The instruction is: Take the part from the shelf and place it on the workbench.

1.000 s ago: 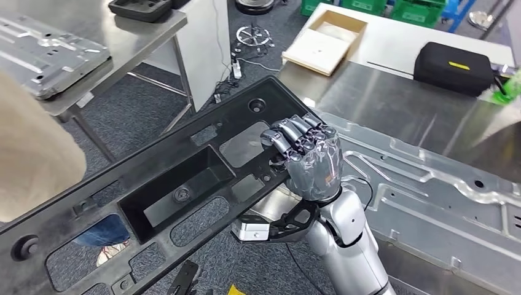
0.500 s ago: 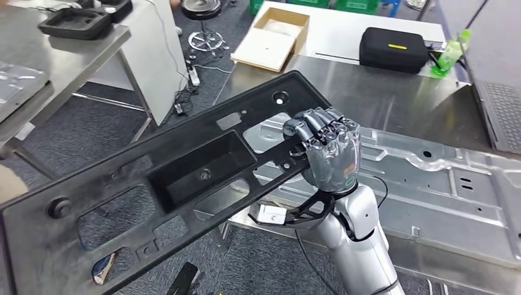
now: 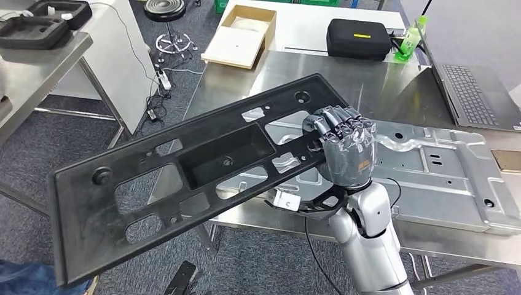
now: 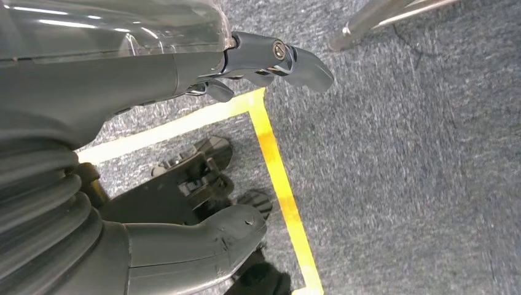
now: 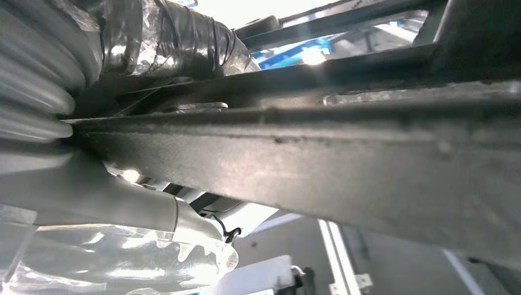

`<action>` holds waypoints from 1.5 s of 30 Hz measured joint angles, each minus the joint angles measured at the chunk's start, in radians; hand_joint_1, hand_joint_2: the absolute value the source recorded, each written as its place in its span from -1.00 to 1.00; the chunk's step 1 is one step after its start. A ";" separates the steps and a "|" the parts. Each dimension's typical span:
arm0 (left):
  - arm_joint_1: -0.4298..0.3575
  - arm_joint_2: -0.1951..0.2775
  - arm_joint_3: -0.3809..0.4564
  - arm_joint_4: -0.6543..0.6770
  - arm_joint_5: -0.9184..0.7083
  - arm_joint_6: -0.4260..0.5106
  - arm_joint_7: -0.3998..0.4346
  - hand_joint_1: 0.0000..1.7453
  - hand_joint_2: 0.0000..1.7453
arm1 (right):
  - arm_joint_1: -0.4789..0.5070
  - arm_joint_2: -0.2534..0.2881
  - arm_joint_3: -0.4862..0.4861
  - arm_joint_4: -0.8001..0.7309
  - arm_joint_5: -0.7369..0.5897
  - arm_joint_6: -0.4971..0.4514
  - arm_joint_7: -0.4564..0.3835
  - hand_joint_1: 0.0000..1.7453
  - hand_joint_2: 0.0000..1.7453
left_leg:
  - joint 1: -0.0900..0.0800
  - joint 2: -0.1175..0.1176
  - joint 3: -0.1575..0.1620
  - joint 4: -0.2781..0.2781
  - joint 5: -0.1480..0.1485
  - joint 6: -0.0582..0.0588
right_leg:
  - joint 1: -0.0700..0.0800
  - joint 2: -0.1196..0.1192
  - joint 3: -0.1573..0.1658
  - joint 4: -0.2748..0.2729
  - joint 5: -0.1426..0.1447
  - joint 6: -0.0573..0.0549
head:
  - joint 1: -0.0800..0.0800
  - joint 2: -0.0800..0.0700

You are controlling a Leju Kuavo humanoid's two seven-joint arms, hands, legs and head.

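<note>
My right hand [image 3: 341,150] is raised, fingers curled over the near edge of the black part [image 3: 184,178], gripping it tilted above the bench's [image 3: 381,92] corner, its far end out over the floor. A metal panel [image 3: 442,172] lies beneath. My left hand [image 4: 184,61] hangs over yellow tape [image 4: 279,184], fingers apart, holding nothing.

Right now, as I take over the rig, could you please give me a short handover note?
Right robot hand: grips the long black part at one end, fingers curled over its edge.
Left robot hand: hangs over the carpeted floor, holding nothing, fingers apart.
Part: in the air, tilted; the held end is over the steel workbench, the far end juts out over the floor. A silver metal panel lies on the bench beside the hand.
Done: part picked up and brought to the bench.
Left: set it down and let go.
</note>
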 joint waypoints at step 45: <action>0.012 0.009 -0.025 0.000 0.024 -0.020 -0.009 -1.00 -1.00 | -0.222 -0.442 -0.224 0.600 -0.111 0.000 0.215 -1.00 1.00 | -0.022 -0.053 -0.063 0.082 0.005 0.028 | 0.012 0.025 0.001 0.002 -0.008 -0.040 | 0.001 0.000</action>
